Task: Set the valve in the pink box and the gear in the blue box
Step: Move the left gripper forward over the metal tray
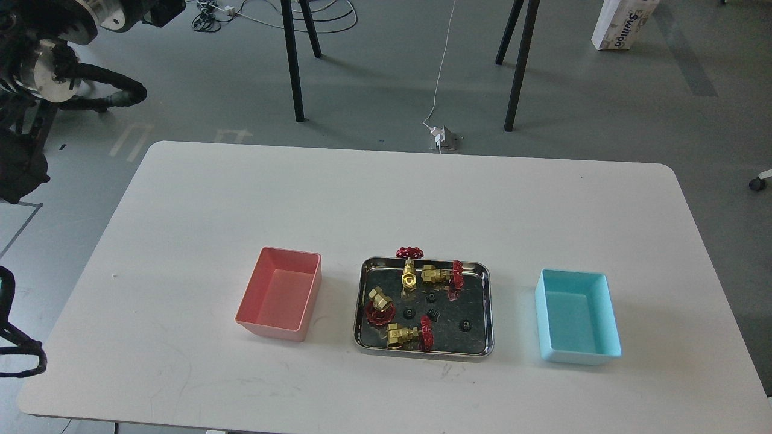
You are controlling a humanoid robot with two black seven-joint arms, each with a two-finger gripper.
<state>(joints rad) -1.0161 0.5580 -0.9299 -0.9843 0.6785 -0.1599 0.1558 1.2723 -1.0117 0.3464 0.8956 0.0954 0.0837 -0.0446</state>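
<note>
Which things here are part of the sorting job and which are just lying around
Part of the job: four valves and four small black gears in the steel tray; the pink box to its left; the blue box to its right.

Just lying about: white carton, floor cables, black stand legs.

You're looking at a mirror-shiny steel tray (485, 313) on a matt white surface (386, 199). The pink box (280, 299) and blue box (578, 316) look like smooth plastic. Each valve (408, 278) has a glossy brass body; the gears (432, 315) are dull black.
</note>
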